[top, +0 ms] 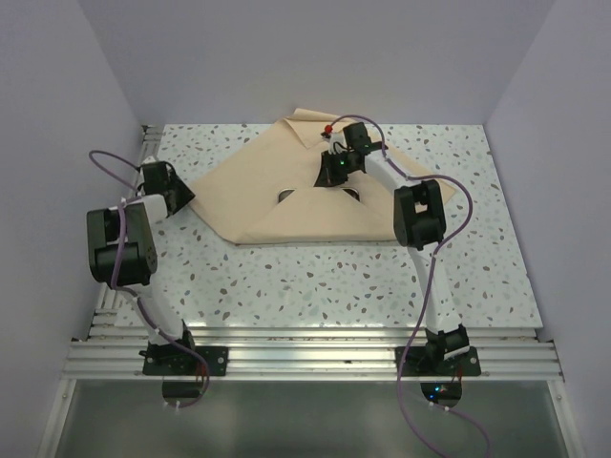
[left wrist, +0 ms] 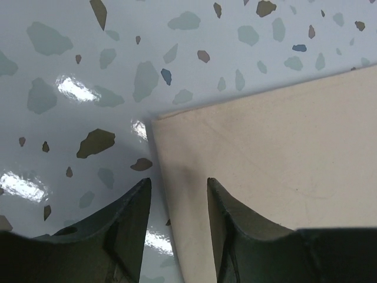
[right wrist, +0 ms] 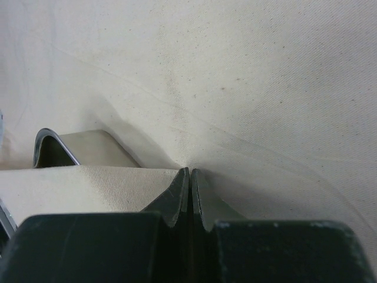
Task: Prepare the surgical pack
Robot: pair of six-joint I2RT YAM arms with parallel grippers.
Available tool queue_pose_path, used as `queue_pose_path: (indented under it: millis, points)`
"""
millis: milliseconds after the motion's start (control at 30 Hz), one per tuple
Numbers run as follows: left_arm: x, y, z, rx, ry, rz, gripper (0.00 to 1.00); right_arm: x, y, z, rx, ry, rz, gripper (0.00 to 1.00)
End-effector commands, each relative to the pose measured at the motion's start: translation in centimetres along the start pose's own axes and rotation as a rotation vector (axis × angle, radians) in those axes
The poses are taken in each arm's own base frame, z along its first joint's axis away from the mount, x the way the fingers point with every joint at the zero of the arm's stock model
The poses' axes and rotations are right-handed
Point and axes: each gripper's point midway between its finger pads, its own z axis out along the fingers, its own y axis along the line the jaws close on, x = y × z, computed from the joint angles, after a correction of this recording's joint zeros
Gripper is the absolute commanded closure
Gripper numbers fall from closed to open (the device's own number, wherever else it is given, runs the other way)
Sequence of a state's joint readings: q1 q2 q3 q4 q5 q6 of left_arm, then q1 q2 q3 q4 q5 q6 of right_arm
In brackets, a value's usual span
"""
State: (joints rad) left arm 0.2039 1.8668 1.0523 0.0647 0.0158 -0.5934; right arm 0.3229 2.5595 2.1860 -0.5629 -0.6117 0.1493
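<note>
1. Left arm (top: 122, 243): I see it folded at the left side of the table (top: 315, 277). Its elbow is raised toward the near edge, and the forearm reaches right and down to the left corner of the wrap sheet (top: 258, 181).
2. Left gripper (left wrist: 177, 191): it points down with its jaws parted. One finger is over bare table and the other over the cloth, with the sheet's edge running between them. Nothing is clamped.
3. Right arm (top: 420, 215): it extends from its base away from me. The elbow is over the sheet's right corner, and the forearm angles left, with the wrist tipped down over the middle of the pack.
4. Right gripper (right wrist: 189, 177): its fingers are pressed together with their tips in the cloth. Creases fan out from that point, so I read this as a pinch on a fold of the wrap sheet.
5. Wrap sheet: it lies at the far centre of the table with its flaps folded inward. The far corner is turned over near the back wall.
6. Steel tray (top: 285, 197): it sits under the wrap and shows from above only as shiny slivers in two gaps between flaps. The right wrist view shows one rounded rim corner just left of the fingers.
</note>
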Motion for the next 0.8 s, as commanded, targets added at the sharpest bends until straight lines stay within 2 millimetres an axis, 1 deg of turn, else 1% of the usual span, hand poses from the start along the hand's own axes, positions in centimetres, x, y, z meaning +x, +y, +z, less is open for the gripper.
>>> queue_pose_path:
  millis: [0,100,200,233,267,367,467,500,567,600,667,700,733,767]
  points:
    - [-3.0,0.0,0.8,-0.020,-0.086,-0.028,0.54,1.6,-1.0,0.9,0.006,0.041,0.038,1.00]
    - [-2.9,0.4,1.5,-0.043,-0.088,-0.025,0.57,1.5,-0.8,1.0,-0.004,0.036,0.045,1.00]
    - [-3.5,0.9,1.8,-0.075,-0.107,-0.018,0.70,1.3,-0.7,0.9,-0.008,0.031,0.043,1.00]
    - [-3.7,0.9,2.1,-0.078,-0.108,-0.016,0.74,1.3,-0.6,0.9,-0.011,0.031,0.042,1.00]
    - [-3.7,0.9,2.2,-0.077,-0.106,-0.016,0.84,1.4,-0.7,1.0,-0.012,0.034,0.045,1.00]
    - [-3.9,0.6,2.7,-0.068,-0.102,-0.010,1.00,1.6,-0.8,1.1,-0.013,0.038,0.047,1.00]
    - [-4.0,0.7,2.4,-0.074,-0.110,0.002,1.00,1.8,-0.8,1.3,-0.015,0.044,0.050,1.00]
    - [-4.6,0.6,2.0,-0.076,-0.134,0.005,1.00,1.9,-0.9,1.3,-0.014,0.045,0.052,1.00]
    - [-4.7,0.7,1.3,-0.083,-0.152,0.016,1.00,2.0,-1.0,1.4,-0.013,0.047,0.055,1.00]
    - [-5.5,0.2,0.5,-0.081,-0.186,0.024,1.00,2.0,-0.8,1.4,-0.016,0.046,0.052,1.00]
    - [-5.8,-0.1,-0.4,-0.098,-0.218,0.062,1.00,2.1,-1.0,1.4,-0.012,0.049,0.055,1.00]
    - [-6.4,-1.8,-1.5,-0.074,-0.256,0.086,1.00,2.1,-1.0,1.4,-0.012,0.047,0.058,1.00]
    - [-6.4,-2.3,-2.1,-0.072,-0.273,0.107,1.00,2.1,-1.0,1.4,-0.011,0.048,0.058,1.00]
    - [-7.1,-2.8,-2.9,-0.090,-0.323,0.140,1.00,2.2,-1.0,1.4,-0.013,0.050,0.059,1.00]
